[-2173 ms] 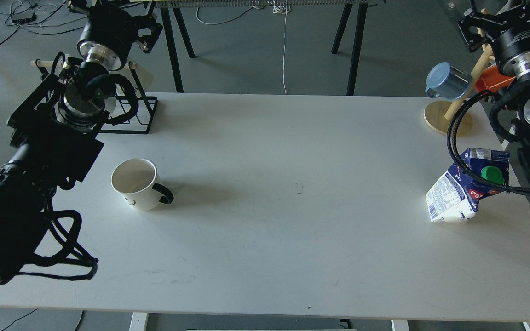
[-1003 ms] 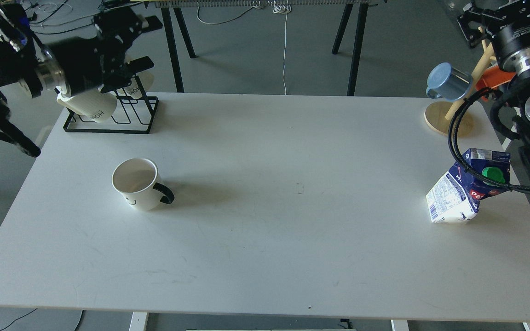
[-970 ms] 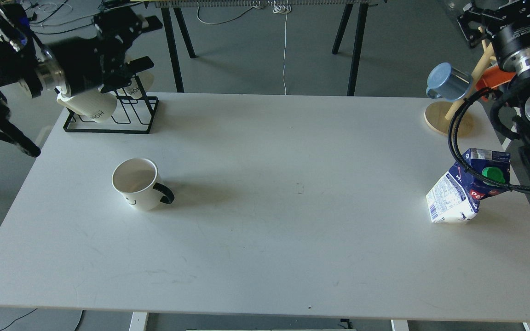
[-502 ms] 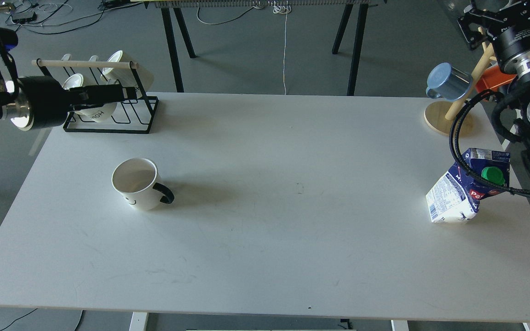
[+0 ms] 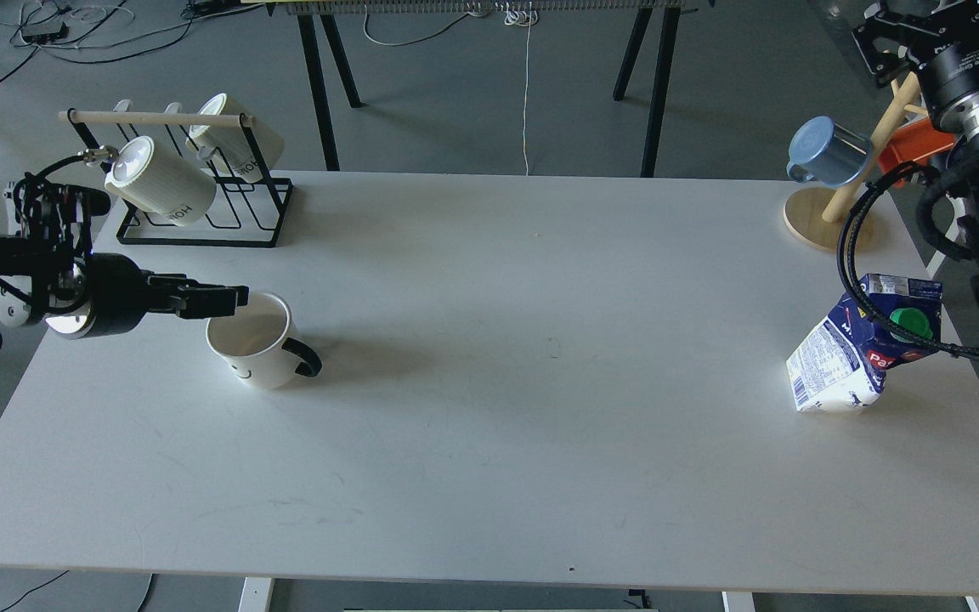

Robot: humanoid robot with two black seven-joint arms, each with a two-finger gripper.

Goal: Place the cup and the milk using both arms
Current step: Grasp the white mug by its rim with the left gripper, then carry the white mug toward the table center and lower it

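Note:
A white cup (image 5: 253,342) with a black handle stands upright on the left of the white table (image 5: 506,425), handle to the right. My left gripper (image 5: 230,299) reaches in low from the left, its tip at the cup's far left rim; it is side-on and dark, so its fingers cannot be told apart. A blue and white milk carton (image 5: 846,357) with a green cap stands at the table's right edge, with a black cable of my right arm across it. My right gripper (image 5: 876,30) is high at the back right, far from the carton, dark and partly cut off.
A black wire rack (image 5: 226,212) with white mugs stands at the back left, just behind my left arm. A wooden mug tree (image 5: 821,217) holding a blue-grey cup (image 5: 828,153) stands at the back right, with an orange thing (image 5: 902,144) behind it.

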